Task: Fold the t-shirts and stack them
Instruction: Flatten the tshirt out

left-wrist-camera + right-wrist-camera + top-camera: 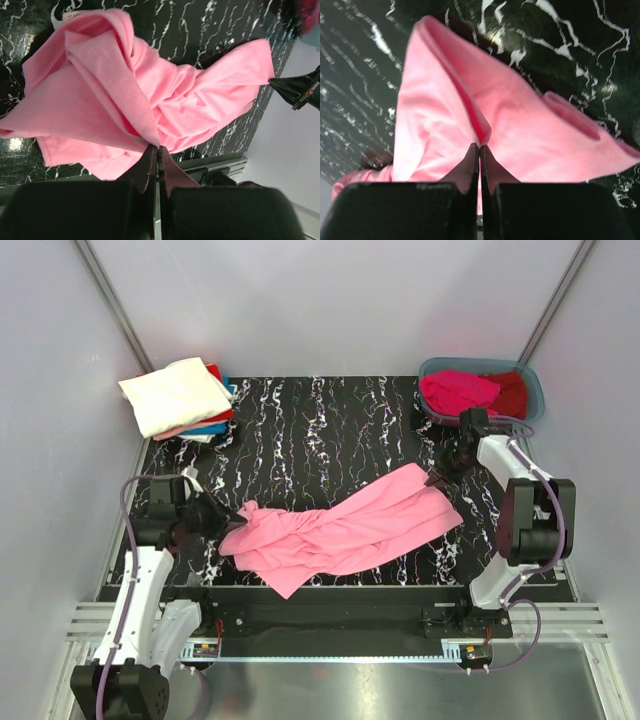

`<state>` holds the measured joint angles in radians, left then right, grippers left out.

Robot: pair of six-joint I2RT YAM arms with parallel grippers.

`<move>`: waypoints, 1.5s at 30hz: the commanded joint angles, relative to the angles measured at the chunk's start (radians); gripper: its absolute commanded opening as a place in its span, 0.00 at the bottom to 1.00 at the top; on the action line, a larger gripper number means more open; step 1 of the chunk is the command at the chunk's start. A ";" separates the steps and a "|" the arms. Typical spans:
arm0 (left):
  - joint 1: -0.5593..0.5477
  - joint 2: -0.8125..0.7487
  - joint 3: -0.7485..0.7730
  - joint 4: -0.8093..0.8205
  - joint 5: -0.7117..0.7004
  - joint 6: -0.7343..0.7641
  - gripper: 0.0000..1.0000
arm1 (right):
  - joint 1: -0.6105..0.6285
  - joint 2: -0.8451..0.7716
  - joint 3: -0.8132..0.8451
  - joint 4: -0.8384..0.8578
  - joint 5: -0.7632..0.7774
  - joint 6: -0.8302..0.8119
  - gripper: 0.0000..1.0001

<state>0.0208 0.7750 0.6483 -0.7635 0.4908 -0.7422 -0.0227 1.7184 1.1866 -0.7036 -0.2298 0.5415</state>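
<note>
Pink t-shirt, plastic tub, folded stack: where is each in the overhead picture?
pink t-shirt (345, 530): top view, middle of the cloth.
plastic tub (537, 390): top view, its right wall.
folded stack (178, 392): top view, its top layer.

Left gripper (158, 151), right gripper (480, 149): both tightly closed.

one t-shirt (340, 530) sprawls across the middle of the desk (330, 430), left pincer (230, 525) clamped on its left end, right pincer (438, 480) pinching its right end. far-left corner: a stack of folded t-shirts (180, 398). far-right corner: the tub (532, 380), two more t-shirts (470, 392) bunched inside, side by side.
</note>
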 commanded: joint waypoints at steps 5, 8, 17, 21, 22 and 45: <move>0.013 -0.032 0.238 -0.132 0.058 -0.020 0.00 | -0.005 -0.199 0.125 -0.175 -0.105 -0.017 0.00; 0.021 -0.026 0.408 -0.189 0.081 -0.034 0.00 | -0.011 -0.317 0.270 -0.295 -0.082 -0.003 0.00; 0.028 0.108 1.005 -0.410 0.051 -0.068 0.00 | -0.063 -0.502 0.847 -0.602 0.124 0.020 0.00; 0.028 0.208 1.350 -0.545 -0.062 -0.083 0.00 | -0.063 -0.508 1.109 -0.704 0.335 0.006 0.00; 0.028 0.227 1.455 -0.592 -0.078 -0.094 0.00 | -0.063 -0.502 1.190 -0.721 0.358 -0.003 0.00; -0.083 -0.003 -0.099 -0.249 0.144 -0.088 0.00 | -0.068 0.227 1.441 -0.715 -0.002 -0.060 0.00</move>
<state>-0.0048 0.7582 0.5884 -0.9596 0.6128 -0.9501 -0.0860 1.9621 2.5004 -1.3777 -0.1886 0.4896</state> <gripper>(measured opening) 0.012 0.011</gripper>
